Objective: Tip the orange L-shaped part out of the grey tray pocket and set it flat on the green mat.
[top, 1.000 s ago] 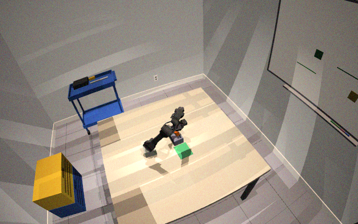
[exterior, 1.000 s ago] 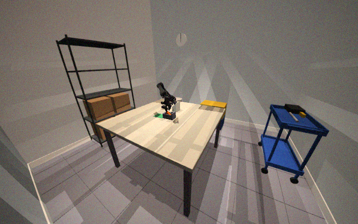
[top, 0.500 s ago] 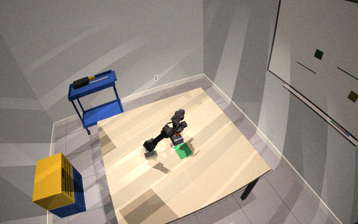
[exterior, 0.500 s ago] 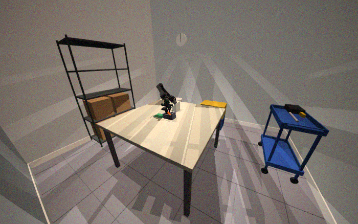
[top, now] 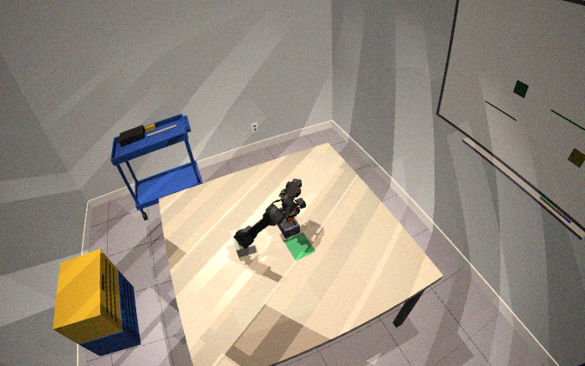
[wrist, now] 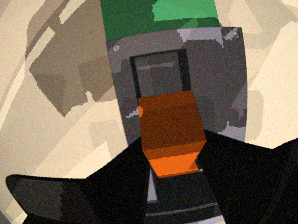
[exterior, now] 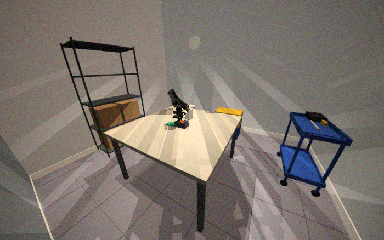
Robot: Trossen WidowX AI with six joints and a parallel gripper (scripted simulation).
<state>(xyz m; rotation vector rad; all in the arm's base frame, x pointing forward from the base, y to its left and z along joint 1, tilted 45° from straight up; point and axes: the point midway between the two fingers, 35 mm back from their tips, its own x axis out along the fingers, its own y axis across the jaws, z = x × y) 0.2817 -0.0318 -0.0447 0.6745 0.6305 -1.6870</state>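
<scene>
The orange L-shaped part [top: 290,219] [exterior: 181,121] [wrist: 170,120] is tilted in the pocket of the grey tray [top: 292,230] [exterior: 183,125] [wrist: 227,70], with one end raised towards the wrist camera. My gripper [top: 291,216] [exterior: 180,120] [wrist: 170,139] is shut on this raised end, with a dark finger against each side. The part's lower portion is hidden, and part of the pocket floor shows bare in the wrist view. The green mat [top: 297,249] [exterior: 170,124] [wrist: 185,9] lies flat beside the tray, with nothing on it.
The tray and mat rest on the wooden table [top: 358,267] [exterior: 192,149]. The arm's base stands on the same table. A blue cart [top: 168,183] [exterior: 303,161], a yellow cabinet [top: 79,293] [exterior: 229,110] and a black shelf rack [exterior: 110,100] stand off the table.
</scene>
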